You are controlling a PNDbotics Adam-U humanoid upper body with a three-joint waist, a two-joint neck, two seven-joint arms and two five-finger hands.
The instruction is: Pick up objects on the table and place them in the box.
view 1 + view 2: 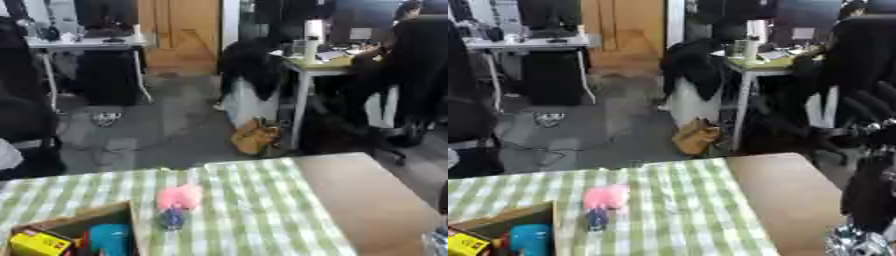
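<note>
- pink toy [179, 196] on blue base, upright on checked surface [254, 210], just right of box [83, 219]
- yellow item [38, 243] and teal item [108, 239] inside box
- right hand [872, 192] at right edge, fingers: cannot tell
- left hand out of view

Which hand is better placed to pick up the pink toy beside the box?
Probably left: the toy lies left of the middle, and the right arm shows at the table's right edge. The left hand is not visible. The pink toy stands beside the box.
</note>
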